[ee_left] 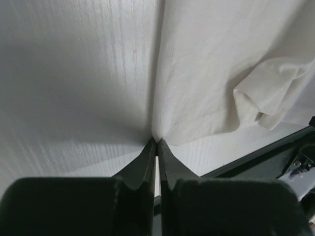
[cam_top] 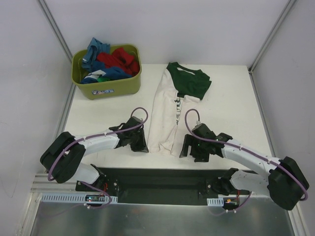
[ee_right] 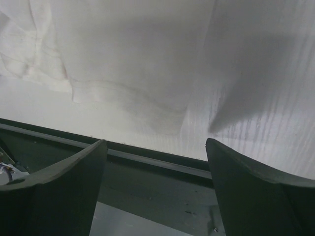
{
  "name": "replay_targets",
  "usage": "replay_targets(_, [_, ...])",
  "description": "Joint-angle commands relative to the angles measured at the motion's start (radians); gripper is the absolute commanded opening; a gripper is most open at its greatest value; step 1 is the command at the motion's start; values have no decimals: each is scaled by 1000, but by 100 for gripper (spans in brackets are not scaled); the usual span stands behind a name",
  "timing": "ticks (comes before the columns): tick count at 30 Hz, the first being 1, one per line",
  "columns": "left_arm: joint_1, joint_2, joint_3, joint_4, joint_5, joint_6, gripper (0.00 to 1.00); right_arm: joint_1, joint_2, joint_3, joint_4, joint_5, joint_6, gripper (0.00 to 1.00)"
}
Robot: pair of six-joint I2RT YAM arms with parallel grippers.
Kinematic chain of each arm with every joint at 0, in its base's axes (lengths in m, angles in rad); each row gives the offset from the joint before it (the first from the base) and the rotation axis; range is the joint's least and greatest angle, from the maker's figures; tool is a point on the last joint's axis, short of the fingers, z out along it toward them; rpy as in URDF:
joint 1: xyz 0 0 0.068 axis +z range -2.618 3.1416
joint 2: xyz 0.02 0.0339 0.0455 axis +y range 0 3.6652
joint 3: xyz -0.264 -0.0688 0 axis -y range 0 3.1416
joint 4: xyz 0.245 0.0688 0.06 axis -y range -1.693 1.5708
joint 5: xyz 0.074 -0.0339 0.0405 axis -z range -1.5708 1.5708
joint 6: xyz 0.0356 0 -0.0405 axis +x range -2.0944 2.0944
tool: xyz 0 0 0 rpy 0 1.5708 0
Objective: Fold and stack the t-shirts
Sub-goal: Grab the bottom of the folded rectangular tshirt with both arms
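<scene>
Nipped together on what looks like only the very corner of the cream t-shirt (ee_left: 216,73) with the left claw (ee_left: 156,142), with the rest flat on the surface (cam_top: 231,98) ahead and to the right of its tips; spread wide and gripping nothing at the right claw (ee_right: 155,141), with the hem just ahead and to its left. Could easily lose so thin a bite on lifting, dropping the corner and spoiling the fold. Might also drag the shirt askew if pulled from that one side alone.

Cream, green-sleeved t-shirt (cam_top: 167,115); olive tub (cam_top: 106,87)
</scene>
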Motion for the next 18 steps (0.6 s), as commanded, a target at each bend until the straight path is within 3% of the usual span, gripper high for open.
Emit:
replay_targets(1, [8, -27, -17, 0, 18, 2, 0, 71, 69, 32, 37, 64, 109, 80])
replay_targets(2, [7, -49, -33, 0, 15, -9, 0, 77, 80, 34, 37, 65, 116, 73])
replay_targets(8, [2, -122, -89, 13, 0, -29, 0, 100, 118, 40, 22, 163, 140, 60])
replay_targets(12, [-1, -141, -99, 23, -2, -32, 0, 97, 124, 84, -54, 264, 113, 60])
replay_targets(18, [-13, -119, -99, 51, 23, -46, 0, 99, 182, 111, 28, 159, 81, 54])
